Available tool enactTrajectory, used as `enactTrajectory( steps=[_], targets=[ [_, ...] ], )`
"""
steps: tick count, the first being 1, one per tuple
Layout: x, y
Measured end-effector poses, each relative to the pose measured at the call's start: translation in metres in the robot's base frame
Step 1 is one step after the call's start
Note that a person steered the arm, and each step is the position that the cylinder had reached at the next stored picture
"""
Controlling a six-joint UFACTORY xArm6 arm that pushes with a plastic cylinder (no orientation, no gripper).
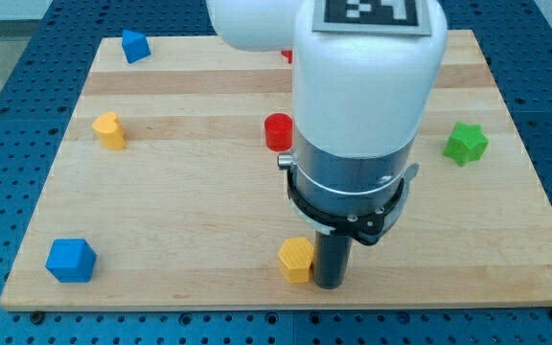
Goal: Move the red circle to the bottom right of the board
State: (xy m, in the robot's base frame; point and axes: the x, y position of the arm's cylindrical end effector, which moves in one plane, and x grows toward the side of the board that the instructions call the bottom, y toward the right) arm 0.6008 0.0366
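The red circle (pixel 278 131) is a short red cylinder near the middle of the wooden board (pixel 190 211), partly hidden by the arm's white body on its right. My tip (pixel 329 284) is near the board's bottom edge, well below the red circle. It stands right next to the right side of a yellow hexagon block (pixel 296 259); I cannot tell if they touch.
A blue block (pixel 135 46) sits at the top left, a yellow block (pixel 109 130) at the left, a blue cube (pixel 71 260) at the bottom left, a green star (pixel 466 143) at the right. A red sliver (pixel 286 56) shows behind the arm at the top.
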Motion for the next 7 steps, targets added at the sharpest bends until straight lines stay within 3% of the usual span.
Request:
enactTrajectory(
  steps=[1, 2, 3, 5, 7],
  targets=[
    [-0.006, 0.011],
    [-0.053, 0.026],
    [-0.068, 0.014],
    [-0.068, 0.005],
    [-0.068, -0.046]
  ],
)
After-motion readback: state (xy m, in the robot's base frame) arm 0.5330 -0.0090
